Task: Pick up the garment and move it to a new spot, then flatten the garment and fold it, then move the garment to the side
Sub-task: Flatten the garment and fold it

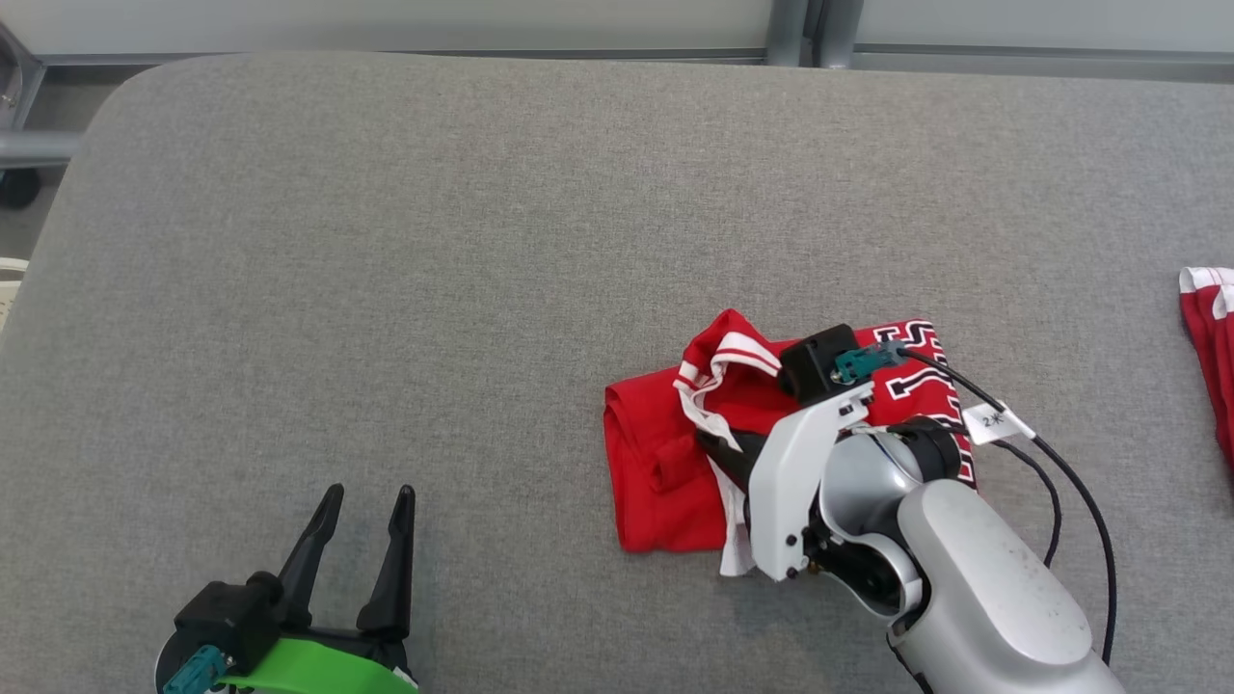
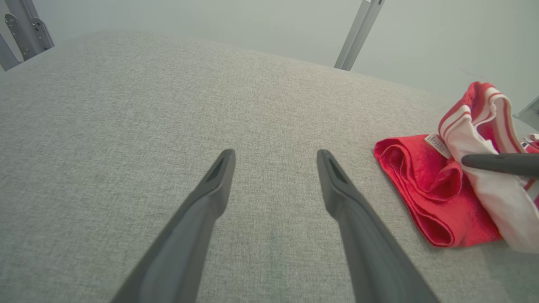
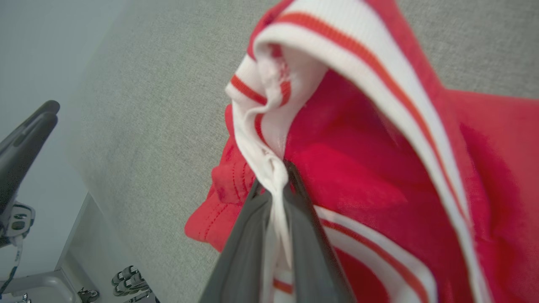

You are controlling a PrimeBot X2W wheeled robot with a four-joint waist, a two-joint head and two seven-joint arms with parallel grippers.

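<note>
Red garment (image 1: 665, 472) with white striped trim (image 3: 269, 126), bunched in a loose fold right of centre on the grey padded bench (image 1: 386, 241), somewhat toward the near side. Right end effector (image 3: 274, 176) closed almost completely on a strand of that trim, pinched between the two dark fingers near the bundle's middle, with the trim raised into a peak above the rest of the cloth. Left end effector (image 1: 369, 493) spread wide and holding nothing, low over bare bench at near left, well apart from the garment. Probably light, soft and limp: likely to drape, slide open and lose its fold if lifted by one point. Ribbed trim judged the firmer purchase, thicker and less slippery than the thin red body; for a move as a bundle, better taken through several layers at the folded left edge (image 2: 404, 185). Black-and-white block lettering (image 1: 916, 381) on the far right part, mostly hidden by the arm, not readable. Small sewn label (image 2: 438, 145) too small to read. Paper tag (image 1: 993, 420) on the arm's cable, handwritten, apparently beginning with a 2. Second red-and-white cloth (image 1: 1210, 357) at the bench's right.
</note>
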